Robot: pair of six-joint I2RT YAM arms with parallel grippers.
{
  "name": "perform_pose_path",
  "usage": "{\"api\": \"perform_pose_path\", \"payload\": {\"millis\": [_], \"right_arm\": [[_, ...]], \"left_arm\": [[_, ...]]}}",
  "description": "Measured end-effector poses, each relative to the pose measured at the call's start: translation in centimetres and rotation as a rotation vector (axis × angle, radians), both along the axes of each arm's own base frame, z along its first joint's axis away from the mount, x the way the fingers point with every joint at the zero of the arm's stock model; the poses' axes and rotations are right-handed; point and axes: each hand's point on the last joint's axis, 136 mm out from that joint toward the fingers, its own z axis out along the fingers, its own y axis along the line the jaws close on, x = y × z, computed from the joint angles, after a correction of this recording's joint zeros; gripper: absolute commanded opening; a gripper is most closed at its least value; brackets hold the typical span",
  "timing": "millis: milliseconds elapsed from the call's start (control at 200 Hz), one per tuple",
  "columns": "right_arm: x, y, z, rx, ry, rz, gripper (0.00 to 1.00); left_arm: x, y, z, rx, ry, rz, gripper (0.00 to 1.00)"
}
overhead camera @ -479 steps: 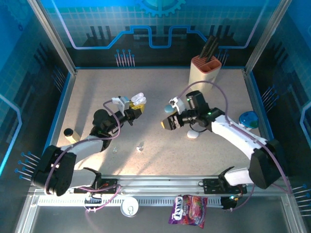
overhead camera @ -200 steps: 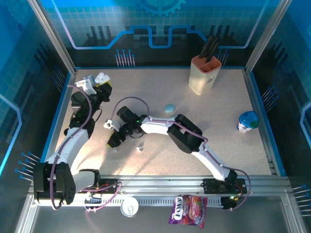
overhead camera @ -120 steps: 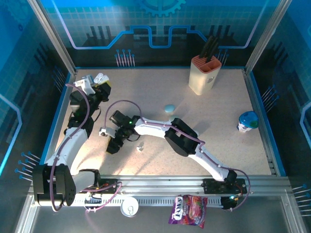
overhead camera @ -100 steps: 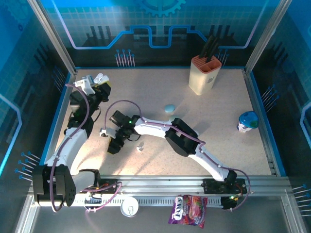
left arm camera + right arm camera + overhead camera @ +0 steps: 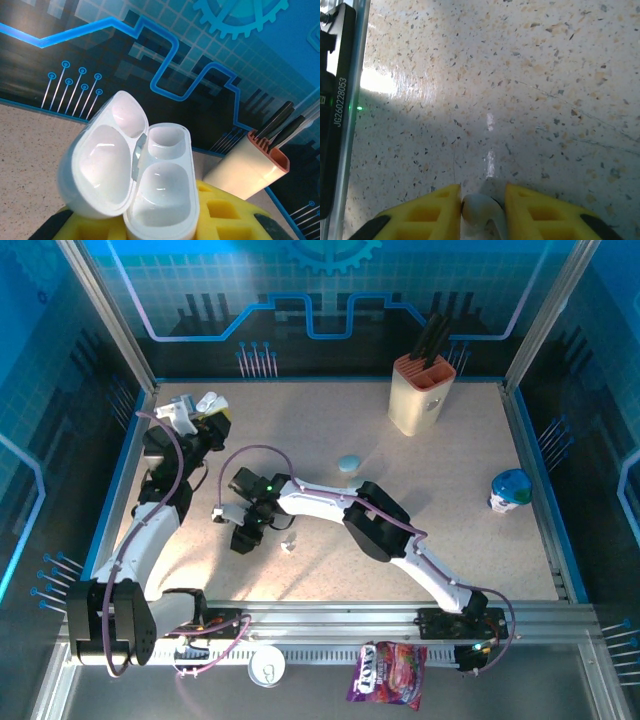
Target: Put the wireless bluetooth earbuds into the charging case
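My left gripper (image 5: 200, 412) is raised over the table's far left corner, shut on the white charging case (image 5: 161, 200). The case's lid (image 5: 102, 170) is swung open and both wells look empty. My right arm reaches across to the left, with its gripper (image 5: 243, 538) down at the table. In the right wrist view the yellow fingers (image 5: 430, 210) have closed in on a small white earbud (image 5: 479, 212) lying on the speckled surface; it touches the left pad, and only a sliver shows at the right one. Another white earbud (image 5: 288, 544) lies just right of that gripper.
A pale blue oval case (image 5: 348, 463) sits mid-table. A beige knife block (image 5: 420, 392) stands at the back right, and a blue-capped container (image 5: 511, 490) is at the right edge. A candy bag (image 5: 387, 672) and a round lid (image 5: 266, 668) lie in front of the rail.
My right gripper came down at the table's left side, shifted well to the left, and its jaws narrowed around the earbud. The left arm and the open case moved toward the far left corner.
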Motion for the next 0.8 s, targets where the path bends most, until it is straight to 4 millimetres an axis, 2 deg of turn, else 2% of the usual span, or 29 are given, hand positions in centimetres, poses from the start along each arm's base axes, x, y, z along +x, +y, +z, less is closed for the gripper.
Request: {"api": "perform_pose_path", "payload": {"millis": [255,565,800], "right_arm": [[0.3,-0.1,0.3,-0.011,-0.019,-0.017,0.11],[1.2,-0.9,0.5,-0.037,-0.071,-0.055,0.13],[2.9,-3.3,0.5,-0.069,-0.087,-0.120,0.13]], "left_arm": [[0.0,-0.1,0.0,0.000,0.000,-0.006,0.08],[0.0,-0.1,0.0,0.000,0.000,-0.007,0.08],[-0.1,-0.3,0.0,-0.001,0.000,-0.016,0.09]]}}
